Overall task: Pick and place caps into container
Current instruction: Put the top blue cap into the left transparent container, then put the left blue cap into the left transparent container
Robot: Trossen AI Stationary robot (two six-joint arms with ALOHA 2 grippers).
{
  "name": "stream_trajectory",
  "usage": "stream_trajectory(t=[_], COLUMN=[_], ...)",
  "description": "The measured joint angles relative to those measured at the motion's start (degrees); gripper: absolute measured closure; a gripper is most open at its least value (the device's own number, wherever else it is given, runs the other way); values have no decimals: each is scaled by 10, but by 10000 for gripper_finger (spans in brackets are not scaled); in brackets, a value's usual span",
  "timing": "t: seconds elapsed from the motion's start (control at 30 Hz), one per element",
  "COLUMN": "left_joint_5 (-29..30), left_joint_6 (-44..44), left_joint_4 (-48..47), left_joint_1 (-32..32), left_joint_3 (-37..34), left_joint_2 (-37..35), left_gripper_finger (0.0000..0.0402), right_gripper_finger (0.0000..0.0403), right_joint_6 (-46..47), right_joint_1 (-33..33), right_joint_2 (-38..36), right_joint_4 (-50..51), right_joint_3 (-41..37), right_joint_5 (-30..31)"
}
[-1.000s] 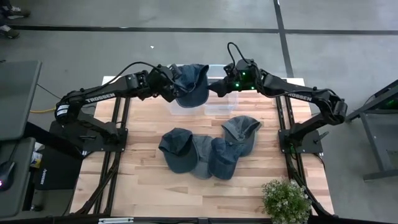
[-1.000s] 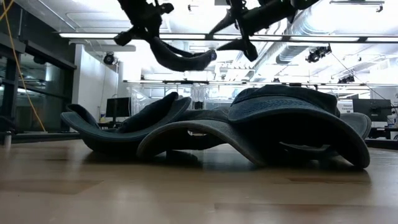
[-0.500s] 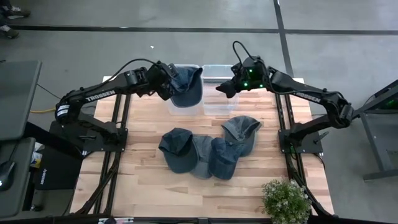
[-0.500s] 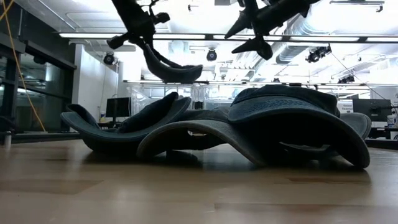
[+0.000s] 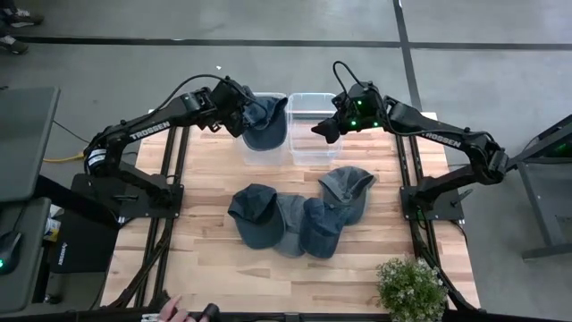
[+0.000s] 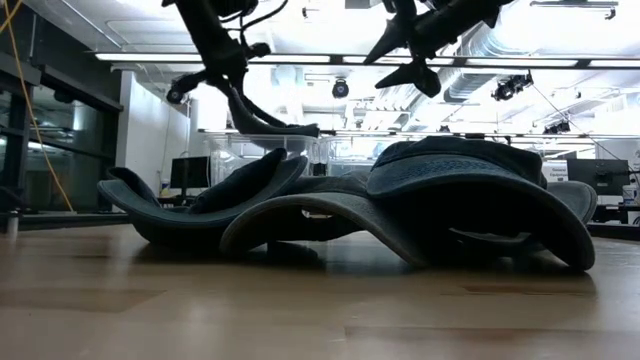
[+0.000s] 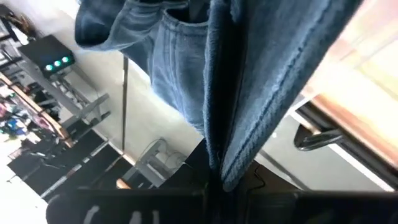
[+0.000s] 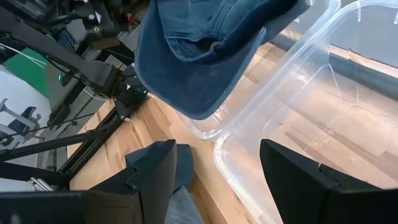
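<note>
A dark blue denim cap point(image 5: 265, 125) hangs from my left gripper point(image 5: 238, 114) over the left of two clear bins point(image 5: 253, 154) at the table's far edge. In the low view the cap point(image 6: 272, 126) curves out from the gripper point(image 6: 222, 88) at about the height of the bin's rim. My right gripper point(image 5: 323, 130) is open and holds nothing above the right clear bin point(image 5: 313, 148); its wrist view shows the spread fingers point(image 8: 155, 174) and the hanging cap point(image 8: 205, 56). Several more caps point(image 5: 299, 216) lie overlapping in a pile mid-table. My left gripper is shut on the cap's edge point(image 7: 219, 163) on its left side, pinched between the two fingers; the denim looks folded, more than one layer. The fingers come from the table's left, slanting down. The cap hangs beside and below them; whether it touches the bin, I cannot tell.
The pile of caps point(image 6: 400, 205) fills the table's middle and blocks most of the low view. A small potted plant point(image 5: 409, 286) stands at the near right corner. A person's hand point(image 5: 174, 311) shows at the near edge. Bare wood point(image 5: 206, 259) lies near and left of the pile.
My left gripper has carried the cap a little toward the table's left and down, staying over the left bin. My right gripper has drawn away from the cap toward the right and now hovers over the right bin.
</note>
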State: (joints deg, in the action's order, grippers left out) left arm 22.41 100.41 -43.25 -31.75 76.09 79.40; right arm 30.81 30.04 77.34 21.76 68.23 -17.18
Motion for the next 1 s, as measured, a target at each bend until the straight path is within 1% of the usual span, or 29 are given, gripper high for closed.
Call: stream_trajectory(t=[0.17,0.33,0.43,0.63,0.77,1.0], left_joint_5=[-5,-4,9,-2,-6,-9], left_joint_6=[16,21,23,-30,-38,-112], left_joint_4=[19,29,30,21,19,17], left_joint_1=[-2,-9,-13,-37,-54,-73], left_joint_3=[0,0,0,0,0,0], left_joint_2=[30,41,52,59,59,59], left_gripper_finger=[394,394,389,335,305,247], right_gripper_finger=[176,176,176,176,176,176], right_joint_6=[1,0,-1,-9,-13,-17], right_joint_1=[0,0,0,0,0,0], right_joint_2=[0,0,0,0,0,0], right_joint_4=[4,16,24,24,24,24], right_joint_3=[0,0,0,0,0,0], right_joint_5=[1,1,2,3,5,5])
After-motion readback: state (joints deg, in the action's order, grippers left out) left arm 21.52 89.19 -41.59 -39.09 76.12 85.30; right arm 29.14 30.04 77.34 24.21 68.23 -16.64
